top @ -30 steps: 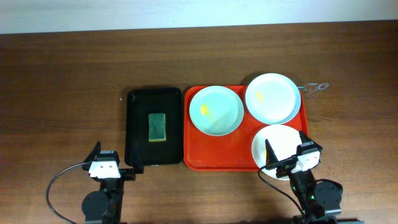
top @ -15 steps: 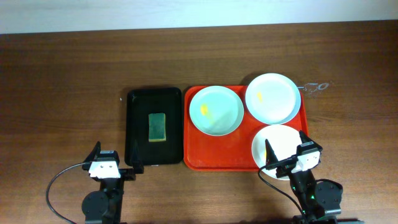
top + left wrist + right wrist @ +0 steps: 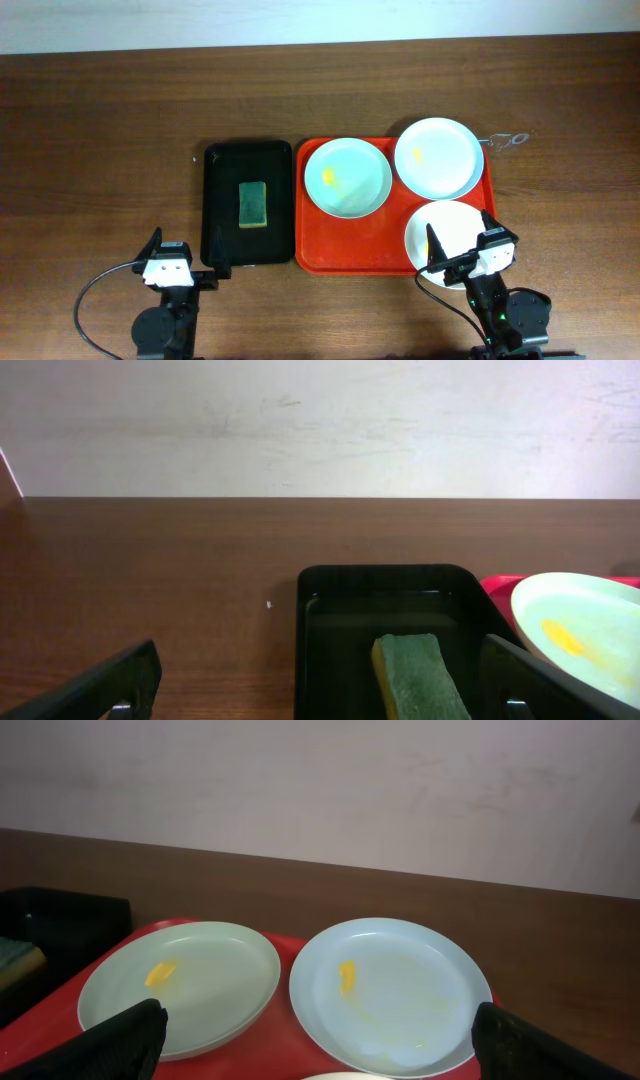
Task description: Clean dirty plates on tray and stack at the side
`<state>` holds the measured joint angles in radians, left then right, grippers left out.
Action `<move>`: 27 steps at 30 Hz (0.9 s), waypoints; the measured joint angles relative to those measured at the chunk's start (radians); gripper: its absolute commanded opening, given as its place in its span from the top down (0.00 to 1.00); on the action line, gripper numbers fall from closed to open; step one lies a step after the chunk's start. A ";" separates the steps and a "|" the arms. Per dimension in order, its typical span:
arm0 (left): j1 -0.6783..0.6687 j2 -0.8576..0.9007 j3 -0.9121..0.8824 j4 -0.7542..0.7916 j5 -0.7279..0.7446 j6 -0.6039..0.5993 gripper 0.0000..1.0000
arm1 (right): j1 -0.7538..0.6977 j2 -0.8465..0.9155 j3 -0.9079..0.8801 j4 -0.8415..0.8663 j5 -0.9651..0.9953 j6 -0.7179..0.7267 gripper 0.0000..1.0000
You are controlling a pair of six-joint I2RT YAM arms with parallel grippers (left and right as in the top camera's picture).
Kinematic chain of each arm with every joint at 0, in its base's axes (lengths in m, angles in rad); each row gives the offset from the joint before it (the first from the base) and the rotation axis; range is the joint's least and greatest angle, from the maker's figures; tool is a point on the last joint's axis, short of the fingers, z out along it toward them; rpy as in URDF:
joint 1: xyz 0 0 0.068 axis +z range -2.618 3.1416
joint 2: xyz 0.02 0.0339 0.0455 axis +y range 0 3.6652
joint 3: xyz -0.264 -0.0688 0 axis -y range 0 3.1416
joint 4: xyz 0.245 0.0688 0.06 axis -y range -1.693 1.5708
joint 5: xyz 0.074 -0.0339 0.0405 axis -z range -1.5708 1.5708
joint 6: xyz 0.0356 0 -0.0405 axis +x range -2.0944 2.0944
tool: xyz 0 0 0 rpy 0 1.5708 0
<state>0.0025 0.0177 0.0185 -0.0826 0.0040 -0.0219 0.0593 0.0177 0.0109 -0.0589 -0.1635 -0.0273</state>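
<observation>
Nearest the robot: left jaws were wide apart and empty, over the dark brown wooden worktop (image 3: 100, 120), just beside the near-left corner of the narrow black plastic tray (image 3: 225, 170). Right jaws were also wide apart w/ nothing btwn them. They hovered at the near-right corner of the big red-orange plastic tray (image 3: 350, 255), over the near edge of the white round plate (image 3: 450, 222); they weren't touching it.

The green-yellow rectangular sponge (image 3: 254, 204) lay mid black tray, untouched.

Further back on the red tray sat the pale mint round glossy plate (image 3: 348, 177) w/ a yellow smear left of centre. Just beside it, at the far-right corner, was the pale blue-white round glossy plate (image 3: 438, 158), also smeared yellow.

All 3 plates were on the red tray, none on top of another, and no stack at the side.

Judgement: task approx at zero. Sponge not picked up, no plate looked wiped. All 3 cleans + the stacking were left.
</observation>
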 measured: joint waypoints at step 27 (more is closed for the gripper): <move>0.000 0.470 0.882 -0.573 0.290 -0.024 0.01 | 0.000 0.447 0.834 -0.610 -0.154 0.159 0.02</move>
<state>0.0025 0.4873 0.9005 -0.6552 0.2939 -0.0460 0.0593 0.4648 0.8448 -0.6693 -0.3176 0.1322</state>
